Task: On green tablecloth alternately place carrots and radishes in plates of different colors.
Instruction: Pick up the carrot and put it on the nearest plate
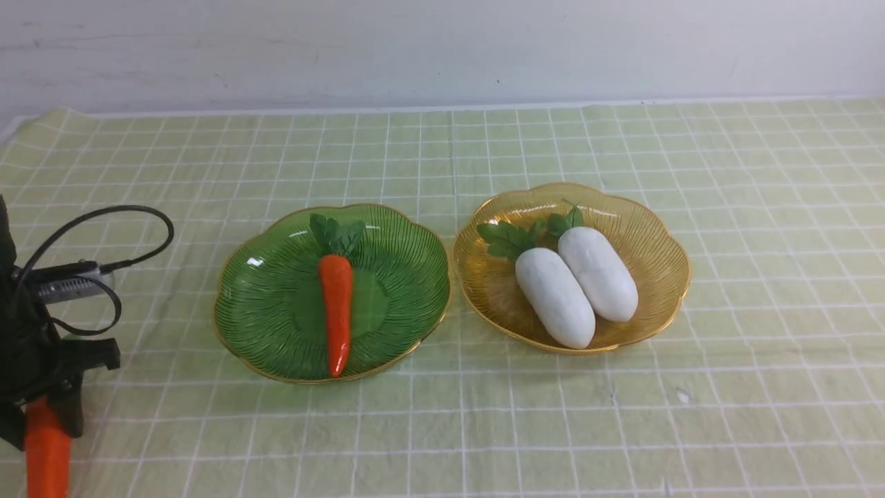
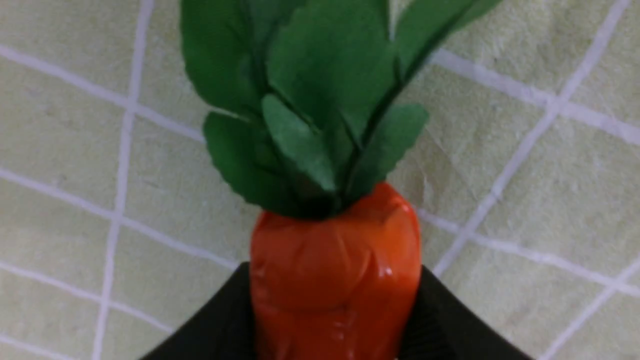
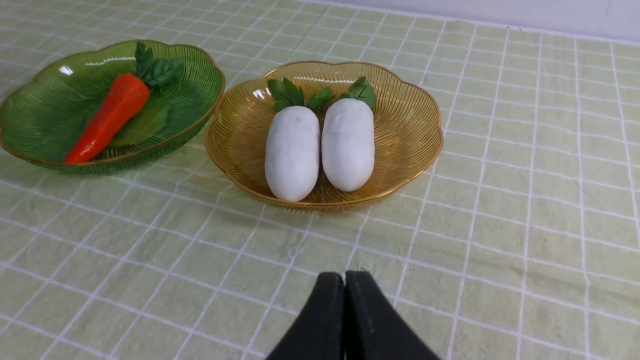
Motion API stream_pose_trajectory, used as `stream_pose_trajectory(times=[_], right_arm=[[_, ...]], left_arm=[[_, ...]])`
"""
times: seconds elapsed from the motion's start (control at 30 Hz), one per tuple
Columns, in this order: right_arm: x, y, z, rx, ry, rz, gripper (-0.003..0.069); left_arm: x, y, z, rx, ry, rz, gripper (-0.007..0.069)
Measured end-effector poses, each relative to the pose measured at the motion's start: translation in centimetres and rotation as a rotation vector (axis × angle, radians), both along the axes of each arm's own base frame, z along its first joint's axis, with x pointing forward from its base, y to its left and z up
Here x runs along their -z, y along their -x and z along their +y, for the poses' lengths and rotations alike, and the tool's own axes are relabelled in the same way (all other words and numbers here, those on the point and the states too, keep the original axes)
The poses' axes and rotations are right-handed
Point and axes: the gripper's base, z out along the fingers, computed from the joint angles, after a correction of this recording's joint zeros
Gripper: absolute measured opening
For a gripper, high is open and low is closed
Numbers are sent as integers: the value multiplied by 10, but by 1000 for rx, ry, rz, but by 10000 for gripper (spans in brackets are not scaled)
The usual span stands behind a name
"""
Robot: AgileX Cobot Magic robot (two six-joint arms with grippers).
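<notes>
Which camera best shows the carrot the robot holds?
The left wrist view: the held carrot fills it, leaves included, in the left end effector. The front view catches only its orange body; the right wrist view misses it.

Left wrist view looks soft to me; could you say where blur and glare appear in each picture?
Left wrist view: the carrot is close and soft-edged, with one small highlight; front view: sharp, small glints on the green plate; right wrist view: sharp, a glare streak on the amber plate.
</notes>
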Motion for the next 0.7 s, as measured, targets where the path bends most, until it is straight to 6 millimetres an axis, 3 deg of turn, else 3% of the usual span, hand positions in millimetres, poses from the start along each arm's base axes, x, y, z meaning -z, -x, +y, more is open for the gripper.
stream_pose_trajectory(times=[0.07, 0.1, 0.17, 0.2, 0.23, 0.3, 0.57, 0.7], right_arm=[[0, 0, 0, 0, 0, 0, -15], [0, 0, 0, 0, 0, 0, -15], [0, 0, 0, 0, 0, 0, -15], [0, 0, 0, 0, 0, 0, -15], [0, 0, 0, 0, -1, 0, -15], [0, 0, 0, 0, -1, 0, -15], [0, 0, 0, 0, 0, -1, -15], [0, 0, 0, 0, 0, -1, -15]], left_arm=[[-10, 0, -1, -3, 2, -13, 306], [-34, -1, -4, -16, 12, -70, 306], [-63, -4, -14, -18, 40, -159, 306], [-66, -4, -14, -18, 39, -166, 306], [-84, -7, -26, -2, 67, -234, 306], [-96, -14, -42, 31, 95, -283, 306], [-107, -40, -102, 194, 143, -366, 306], [-99, -52, -134, 273, 159, -388, 306]])
